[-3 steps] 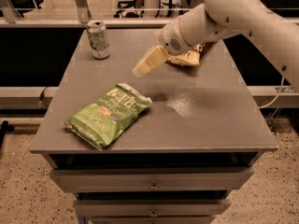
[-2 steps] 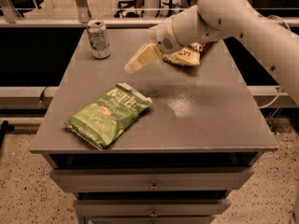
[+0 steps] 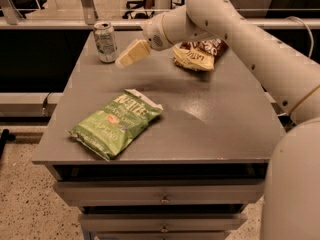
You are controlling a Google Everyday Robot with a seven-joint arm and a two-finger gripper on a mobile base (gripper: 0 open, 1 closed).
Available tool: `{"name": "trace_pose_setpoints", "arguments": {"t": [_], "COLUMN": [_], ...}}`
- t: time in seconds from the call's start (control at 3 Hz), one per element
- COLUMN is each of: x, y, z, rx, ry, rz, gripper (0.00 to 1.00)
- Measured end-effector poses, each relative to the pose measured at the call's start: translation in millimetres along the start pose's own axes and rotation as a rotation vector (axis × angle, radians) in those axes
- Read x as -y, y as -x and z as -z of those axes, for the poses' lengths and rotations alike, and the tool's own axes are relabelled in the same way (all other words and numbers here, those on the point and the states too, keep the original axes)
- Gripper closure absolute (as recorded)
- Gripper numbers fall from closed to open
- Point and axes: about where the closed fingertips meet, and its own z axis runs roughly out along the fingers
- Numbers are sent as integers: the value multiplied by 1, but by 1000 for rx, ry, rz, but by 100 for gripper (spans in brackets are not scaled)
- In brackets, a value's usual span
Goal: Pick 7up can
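A: Where's the gripper (image 3: 121, 61)?
B: Upper middle of the frame, a cream-coloured wedge at the end of the white arm (image 3: 240, 39), which comes in from the right edge. It angles down and to the left over the back part of the grey table (image 3: 215, 119).

A: Open or closed?
B: Cannot tell. It reads as one pale shape from this angle.

A: Holding anything?
B: Nothing visibly in it. Its tip sits just beside the lower right of the 7up can (image 3: 106, 41). Can't tell if they actually touch.

A: Where's the can?
B: Upper left of the frame, upright near the table's back left corner. Silvery body with green markings, pull tab on top.

A: What else is on the table?
B: A green Kettle chip bag (image 3: 116, 124), lying flat at centre left, near the front left edge and well apart from the can. A brown and yellow chip bag (image 3: 197, 54) at the back, upper middle right, partly hidden behind the arm's wrist.

A: And below?
B: Drawer fronts (image 3: 160, 194) under the tabletop, with small knobs. Speckled floor (image 3: 25, 199) at lower left.
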Motion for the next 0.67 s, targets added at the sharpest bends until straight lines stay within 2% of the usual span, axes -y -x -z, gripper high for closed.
{"name": "trace_pose_setpoints", "arguments": {"t": [0.33,0.67], "x": [17,26], "y": [6,21], "z": [-40,-88], "rx": [18,64], "ry": [1,29], "rz": [2,-3], "gripper": [0,0]}}
